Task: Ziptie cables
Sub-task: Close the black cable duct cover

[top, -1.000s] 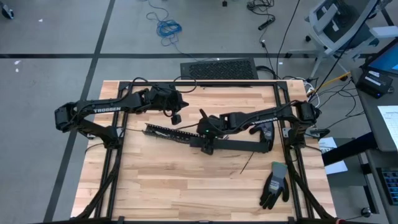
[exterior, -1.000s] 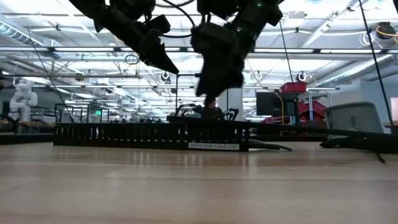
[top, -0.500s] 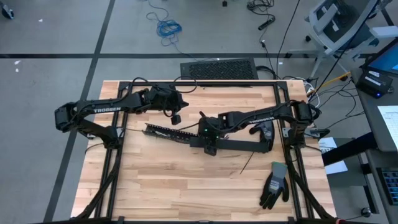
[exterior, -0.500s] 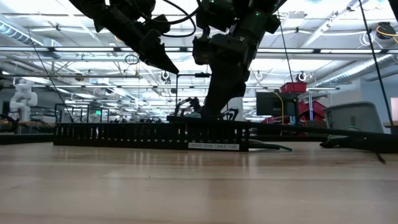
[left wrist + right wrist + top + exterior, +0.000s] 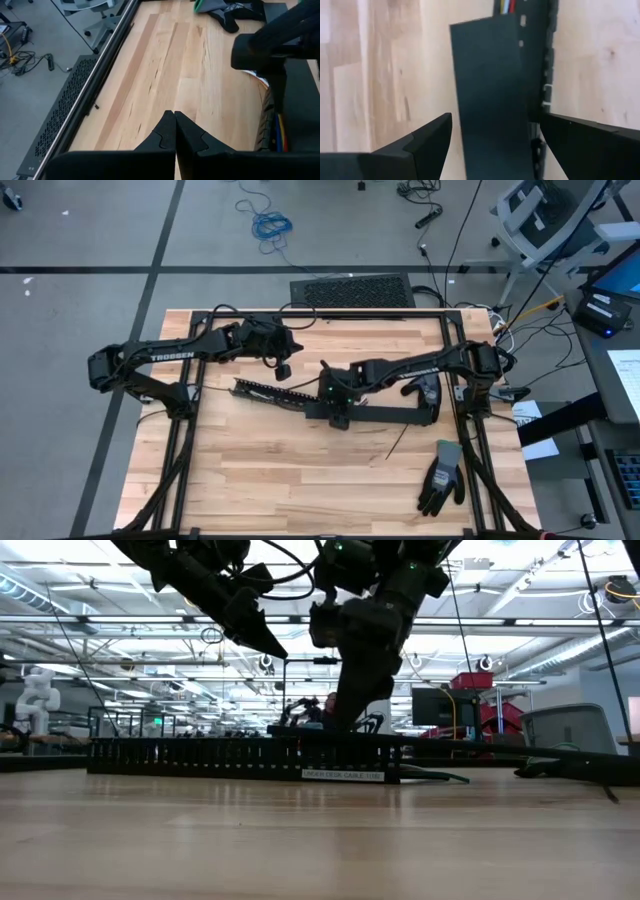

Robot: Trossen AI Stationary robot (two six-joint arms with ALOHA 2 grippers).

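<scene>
From the high view I have the right gripper (image 5: 338, 412) near the centre of the frame, down over the long black cable tray (image 5: 300, 397) that lies across the middle of the wooden table (image 5: 300, 480); my right wrist view shows its fingers (image 5: 420, 140) spread wide to either side of the tray's flat black cover (image 5: 490, 90), with nothing between them that I can call a grip.

The cables (image 5: 506, 6) show only as a short strip of yellow, white, blue and red at the upper middle of the right wrist frame, where they come out from under the cover; in the left wrist view I catch the same thin strands (image 5: 279, 131) at the lower right, blue, yellow and red, lying side by side inside the slotted tray wall; I cannot see any black tip from here.

The left gripper (image 5: 284, 368) hangs above the table in the upper middle of the high frame, apart from the tray; its fingers (image 5: 165, 132) are pressed together, empty.

A grey and black glove (image 5: 441, 477) lies at the lower right of the table.
</scene>
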